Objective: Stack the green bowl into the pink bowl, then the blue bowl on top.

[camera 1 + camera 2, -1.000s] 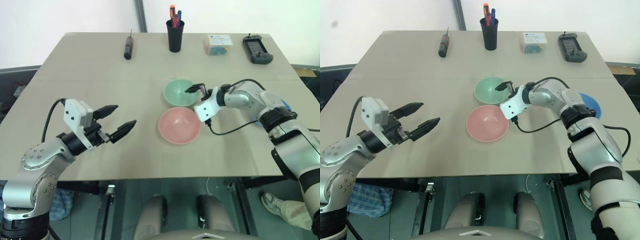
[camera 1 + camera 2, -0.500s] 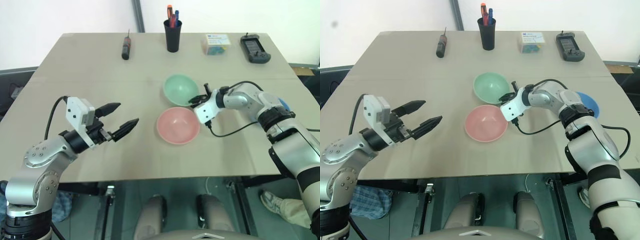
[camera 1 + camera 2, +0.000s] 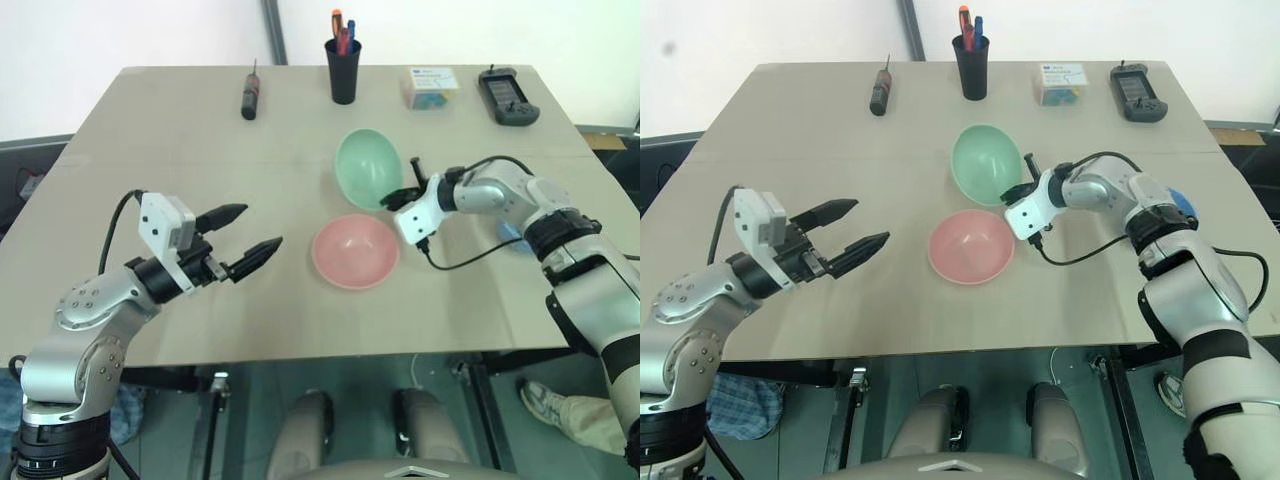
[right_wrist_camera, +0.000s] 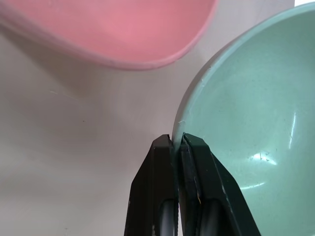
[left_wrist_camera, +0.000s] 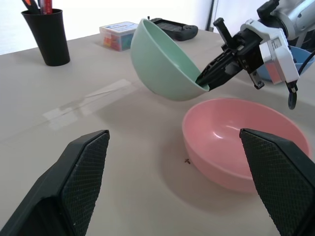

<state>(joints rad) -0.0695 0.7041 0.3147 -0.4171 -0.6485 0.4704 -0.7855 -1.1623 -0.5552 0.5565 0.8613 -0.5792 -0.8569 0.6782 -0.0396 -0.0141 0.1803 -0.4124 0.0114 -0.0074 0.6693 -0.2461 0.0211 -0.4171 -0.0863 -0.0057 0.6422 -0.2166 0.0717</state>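
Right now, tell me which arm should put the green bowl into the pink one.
Right. The right gripper already pinches the green bowl's rim, tilted just beside the pink bowl. The left gripper hangs open, farther away.

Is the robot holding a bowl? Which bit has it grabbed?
Yes. The right gripper pinches the green bowl by its rim, on the edge nearest the pink bowl. The left gripper is open, holding nothing.

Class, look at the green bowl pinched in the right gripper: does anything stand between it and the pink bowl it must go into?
Nothing visible does. The green bowl, tilted and held by its rim in the right gripper, hangs just behind the pink bowl, whose inside is empty.
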